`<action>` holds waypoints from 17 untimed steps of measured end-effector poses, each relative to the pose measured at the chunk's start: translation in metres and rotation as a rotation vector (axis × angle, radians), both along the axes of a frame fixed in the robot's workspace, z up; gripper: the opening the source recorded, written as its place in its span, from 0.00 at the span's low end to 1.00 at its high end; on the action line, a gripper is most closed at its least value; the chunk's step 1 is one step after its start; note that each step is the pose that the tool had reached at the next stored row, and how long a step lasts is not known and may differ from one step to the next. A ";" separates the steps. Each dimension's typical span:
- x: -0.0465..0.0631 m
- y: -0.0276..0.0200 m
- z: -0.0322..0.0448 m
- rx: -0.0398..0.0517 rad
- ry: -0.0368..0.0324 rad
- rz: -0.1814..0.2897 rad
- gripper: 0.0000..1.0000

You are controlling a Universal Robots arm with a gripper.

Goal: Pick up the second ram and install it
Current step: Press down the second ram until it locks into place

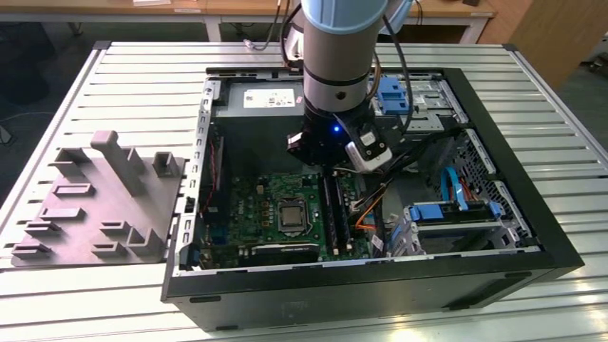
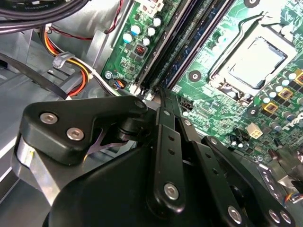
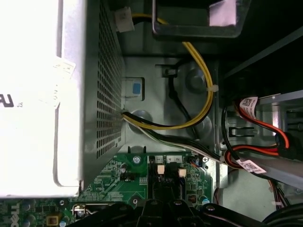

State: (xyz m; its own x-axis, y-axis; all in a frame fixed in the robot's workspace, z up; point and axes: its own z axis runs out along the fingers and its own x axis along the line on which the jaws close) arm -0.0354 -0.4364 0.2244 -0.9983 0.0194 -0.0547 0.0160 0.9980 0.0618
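Note:
My gripper (image 1: 328,165) reaches down inside the open computer case (image 1: 532,235), at the far end of the memory sockets (image 1: 334,208). In the second wrist view its fingers (image 2: 163,111) lie close together, so it looks shut, with the tips right over the sockets' end (image 2: 147,87). A long, thin dark stick, the second ram (image 2: 189,49), stands on edge in the sockets and runs away from the fingertips. I cannot tell whether the fingers touch it. The first wrist view shows the sockets' white end clips (image 3: 160,169) just beyond the gripper's links.
The green motherboard (image 1: 252,206) carries the processor socket (image 1: 289,214) beside the memory sockets. A grey moulded tray (image 1: 95,206) with upright posts lies outside the case on the exterior view's left. The power supply (image 1: 261,98), drive cage (image 1: 456,214) and cables (image 3: 199,94) crowd the gripper.

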 end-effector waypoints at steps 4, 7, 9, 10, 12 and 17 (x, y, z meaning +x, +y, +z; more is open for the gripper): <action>0.000 0.0000 -0.0009 0.0001 -0.0001 0.000 0.10; 0.000 0.0000 -0.0029 -0.0001 0.0001 0.000 0.10; 0.000 0.0000 -0.0029 -0.0001 0.0001 0.000 0.10; 0.000 0.0000 -0.0029 -0.0001 0.0001 0.000 0.10; 0.000 0.0001 -0.0046 0.0002 0.0000 0.000 0.10; 0.000 0.0000 -0.0059 -0.0002 0.0001 0.000 0.10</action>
State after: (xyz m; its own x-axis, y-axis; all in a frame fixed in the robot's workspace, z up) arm -0.0355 -0.4364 0.2186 -0.9983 0.0193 -0.0547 0.0160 0.9980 0.0616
